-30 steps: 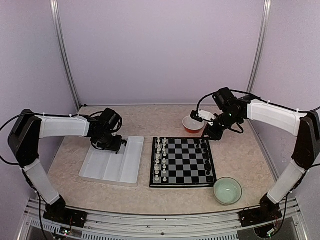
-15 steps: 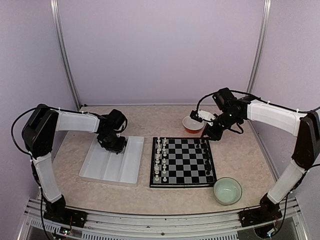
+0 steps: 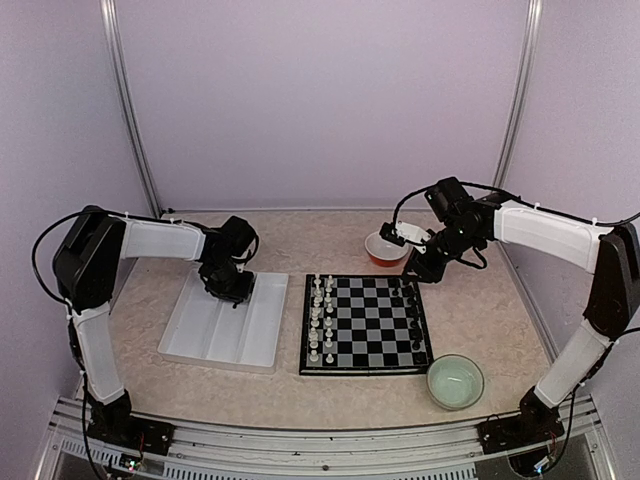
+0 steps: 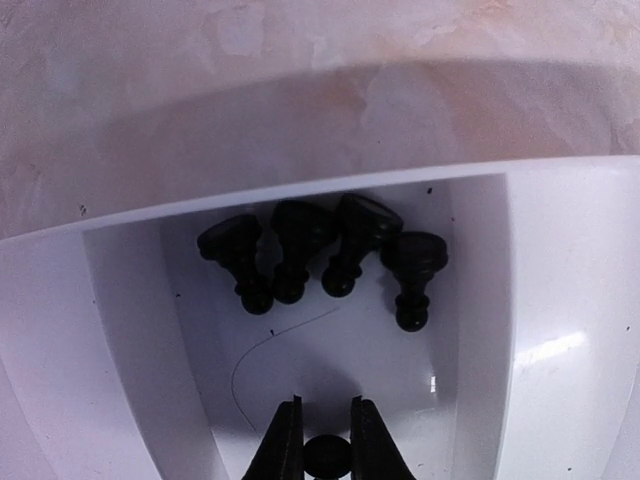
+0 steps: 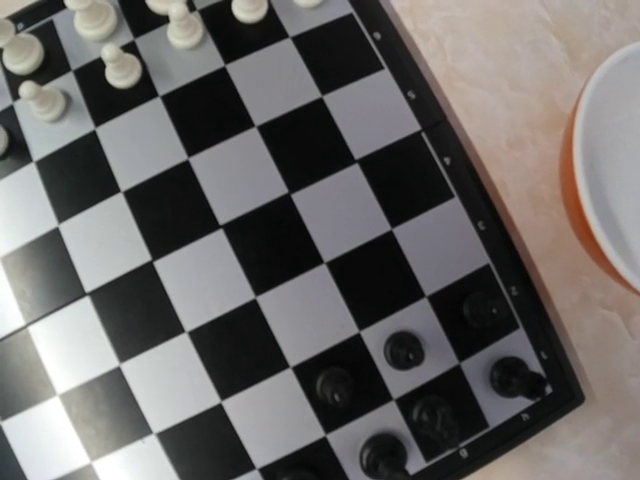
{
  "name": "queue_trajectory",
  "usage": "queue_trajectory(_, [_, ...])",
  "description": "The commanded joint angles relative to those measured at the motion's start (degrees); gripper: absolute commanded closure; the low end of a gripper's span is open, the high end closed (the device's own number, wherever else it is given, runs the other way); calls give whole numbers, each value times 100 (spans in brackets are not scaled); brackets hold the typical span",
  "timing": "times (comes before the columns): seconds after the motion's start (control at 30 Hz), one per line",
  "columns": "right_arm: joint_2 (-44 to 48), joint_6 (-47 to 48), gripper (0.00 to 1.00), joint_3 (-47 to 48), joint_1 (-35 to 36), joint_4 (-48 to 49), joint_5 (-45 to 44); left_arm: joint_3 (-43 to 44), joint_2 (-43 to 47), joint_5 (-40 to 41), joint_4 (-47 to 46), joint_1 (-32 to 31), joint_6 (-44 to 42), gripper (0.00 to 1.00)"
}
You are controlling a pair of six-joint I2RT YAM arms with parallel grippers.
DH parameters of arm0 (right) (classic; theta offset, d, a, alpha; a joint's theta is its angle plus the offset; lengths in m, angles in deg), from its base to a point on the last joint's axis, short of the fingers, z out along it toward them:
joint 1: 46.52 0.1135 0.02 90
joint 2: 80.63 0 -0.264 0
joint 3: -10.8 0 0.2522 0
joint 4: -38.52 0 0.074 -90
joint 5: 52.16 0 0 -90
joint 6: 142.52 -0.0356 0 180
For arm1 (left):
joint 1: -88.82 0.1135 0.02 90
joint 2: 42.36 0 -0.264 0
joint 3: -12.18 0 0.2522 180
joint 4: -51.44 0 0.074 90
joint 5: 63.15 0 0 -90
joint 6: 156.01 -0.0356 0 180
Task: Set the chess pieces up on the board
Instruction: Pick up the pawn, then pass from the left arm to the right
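Beige mottled tabletop [image 3: 480,310], lilac walls [image 3: 320,100]. The board [image 3: 366,325] lies mid-tabletop. In the white tray [image 4: 560,300] the left fingers [image 4: 285,445] clamp a black piece [image 4: 327,455]. At the board's far right corner, the right fingers [image 3: 416,268]: cannot tell if open or closed.

Left of the board [image 5: 250,240], the white tray [image 4: 560,300] looks like smooth, glossy plastic — the black chess pieces [image 4: 300,235] in it shine the same way. The board is smooth with a faint sheen, its white pieces [image 5: 120,65] duller. Beside the board the bowl [image 5: 610,150] gleams like glaze; the tabletop [image 5: 500,60] looks mottled, stone-like.
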Motion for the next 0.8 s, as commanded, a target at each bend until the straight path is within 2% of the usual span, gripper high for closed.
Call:
queue_trajectory(0.0, [35, 64, 71, 142, -37, -29, 193, -40, 181, -125, 500, 61, -44, 92])
queue_trajectory(0.2, [-188, 192, 71, 652, 25, -166, 766, 55, 912, -705, 351, 159, 174, 91])
queue_trajectory(0.33, [-356, 434, 71, 1333, 474, -145, 795, 110, 1366, -1583, 60, 264, 441, 91])
queue_trajectory(0.43, [-504, 873, 71, 1709, 1155, 28, 406, 185, 1444, -2202, 36, 386, 521, 91])
queue_trajectory(0.63, [-1008, 2214, 73, 1946, 2838, 945, -1132, 363, 1409, -2953, 313, 491, 555, 91])
queue_trajectory(0.77, [-1560, 2764, 75, 2235, 3448, 1517, -1775, 320, 1482, -3179, 347, 492, 684, 91])
